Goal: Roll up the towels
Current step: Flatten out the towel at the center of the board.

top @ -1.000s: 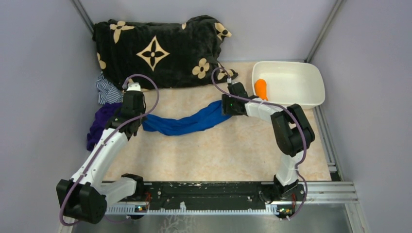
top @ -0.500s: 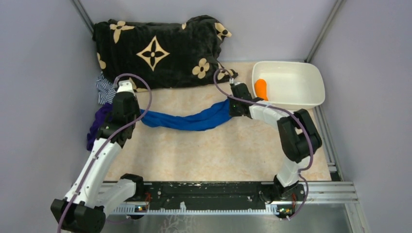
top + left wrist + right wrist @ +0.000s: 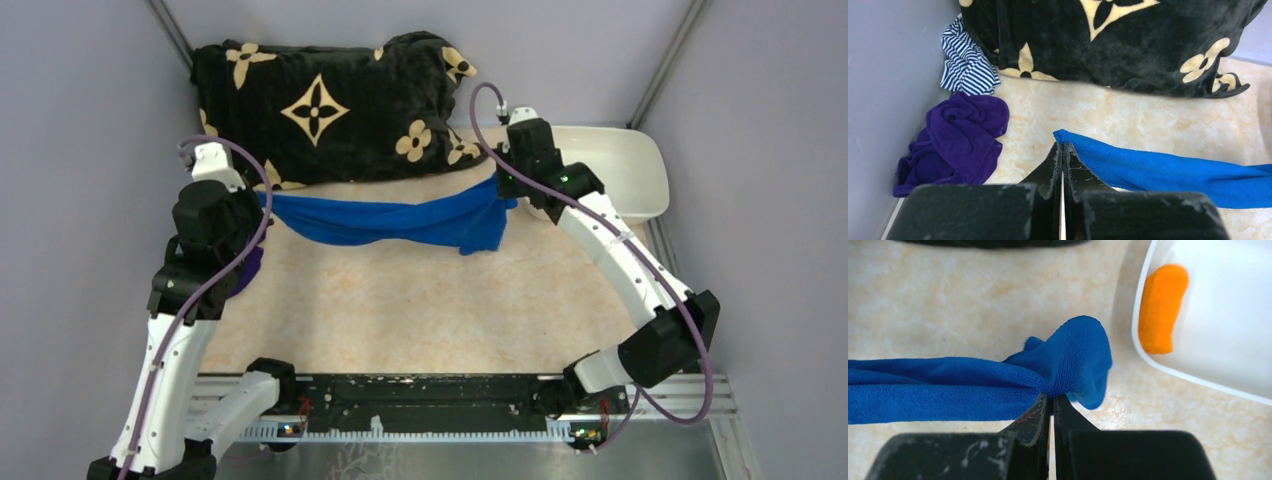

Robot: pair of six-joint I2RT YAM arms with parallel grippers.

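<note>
The royal blue towel (image 3: 385,220) hangs stretched in the air between my two grippers, sagging a little in the middle, with a loose flap drooping near its right end. My left gripper (image 3: 1063,146) is shut on the blue towel (image 3: 1168,170) at its left corner. At the other end, my right gripper (image 3: 1052,397) is shut on a bunched fold of the blue towel (image 3: 948,385). The orange towel (image 3: 1160,307) lies rolled up in the white tub (image 3: 1233,315); in the top view my right arm hides it.
A big black plush blanket (image 3: 330,100) with tan flowers fills the back. A purple cloth (image 3: 955,140) and a striped cloth (image 3: 968,65) lie by the left wall. The white tub (image 3: 625,165) stands at the back right. Grey walls close both sides.
My right gripper closed on the blue towel's right end. Both arms then rose and moved apart toward the back, lifting the towel off the table and pulling it out long.
</note>
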